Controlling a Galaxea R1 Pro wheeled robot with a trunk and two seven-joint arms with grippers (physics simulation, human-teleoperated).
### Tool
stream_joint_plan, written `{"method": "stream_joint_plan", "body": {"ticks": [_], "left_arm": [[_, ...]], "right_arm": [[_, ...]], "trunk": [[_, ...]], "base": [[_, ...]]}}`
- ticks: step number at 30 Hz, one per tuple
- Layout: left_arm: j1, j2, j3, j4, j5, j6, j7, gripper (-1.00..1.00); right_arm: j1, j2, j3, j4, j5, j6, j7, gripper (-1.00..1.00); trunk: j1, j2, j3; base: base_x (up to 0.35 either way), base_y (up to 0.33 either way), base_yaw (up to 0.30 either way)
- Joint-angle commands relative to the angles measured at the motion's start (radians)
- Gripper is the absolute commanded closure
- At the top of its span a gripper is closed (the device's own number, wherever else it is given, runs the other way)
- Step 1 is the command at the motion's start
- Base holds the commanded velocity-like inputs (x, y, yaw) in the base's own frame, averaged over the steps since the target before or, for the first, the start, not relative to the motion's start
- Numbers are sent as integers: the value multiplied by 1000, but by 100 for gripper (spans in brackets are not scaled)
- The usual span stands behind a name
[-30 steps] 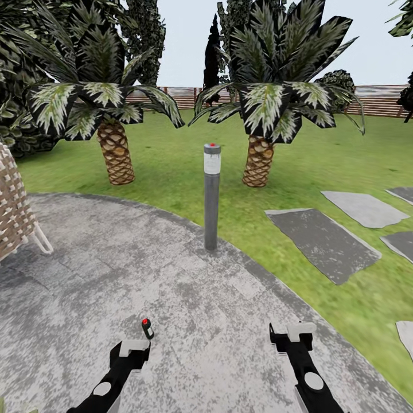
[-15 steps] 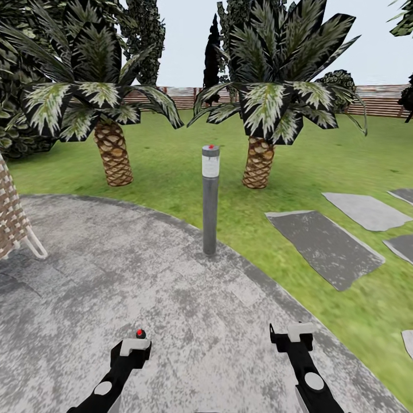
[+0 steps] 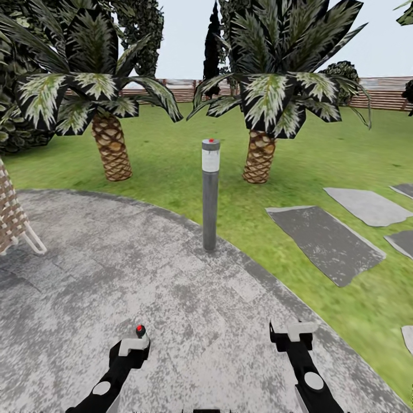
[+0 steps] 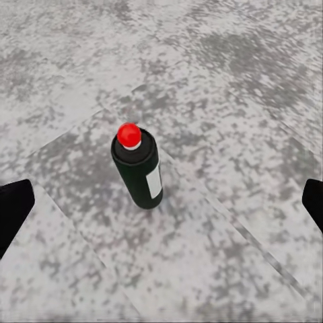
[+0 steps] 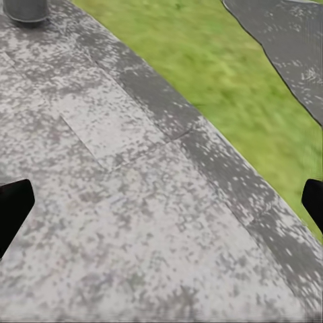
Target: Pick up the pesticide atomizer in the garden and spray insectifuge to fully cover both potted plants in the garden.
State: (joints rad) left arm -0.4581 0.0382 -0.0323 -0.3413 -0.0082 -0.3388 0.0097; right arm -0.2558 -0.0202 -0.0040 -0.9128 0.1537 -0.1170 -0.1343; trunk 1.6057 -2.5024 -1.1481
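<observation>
Patio paving underfoot, lawn beyond, grey lamp at the patio edge. Bottle stands upright on the paving just ahead of the left tool, centred between its tips in the wrist view; red cap, white label. Left tool is spread wide, empty. Right tool also wide, empty, over bare paving near the grass. Risks: bottle is slim and free-standing, so an off-centre approach or one finger touching first likely tips it; gripping too near the cap could let it swing or slip.
</observation>
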Motion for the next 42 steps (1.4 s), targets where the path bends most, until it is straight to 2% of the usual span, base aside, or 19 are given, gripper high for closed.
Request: {"method": "stream_joint_plan", "body": {"ticks": [1, 4, 7, 10, 31, 42], "left_arm": [[-1, 1, -3, 1, -1, -3, 1, -100], [-1, 1, -2, 1, -1, -14, 1, -100], [-1, 0, -2, 1, -1, -69, 1, -100], [-2, 0, -1, 2, -1, -91, 1, -100], [-6, -6, 2, 10, -1, -96, 1, -100], [-7, -5, 0, 7, 0, -99, 1, -100]], "right_arm": [[0, 0, 0, 0, 10, -1, -5, -100], [0, 0, 0, 0, 10, -1, -5, -100], [0, 0, -1, 0, 10, -1, -5, -100], [0, 0, -1, 1, 10, -1, -5, -100], [0, 0, -1, 3, 10, -1, -5, -100], [0, 0, -1, 2, 10, -1, -5, -100]], "trunk": [[0, -1, -6], [2, -1, -22], [3, -2, -39], [4, -3, -55], [14, -8, -170], [14, -8, -184]], "base": [[0, 0, 0], [0, 0, 0], [0, 0, 0], [0, 0, 0], [0, 0, 0], [2, 0, 0]]}}
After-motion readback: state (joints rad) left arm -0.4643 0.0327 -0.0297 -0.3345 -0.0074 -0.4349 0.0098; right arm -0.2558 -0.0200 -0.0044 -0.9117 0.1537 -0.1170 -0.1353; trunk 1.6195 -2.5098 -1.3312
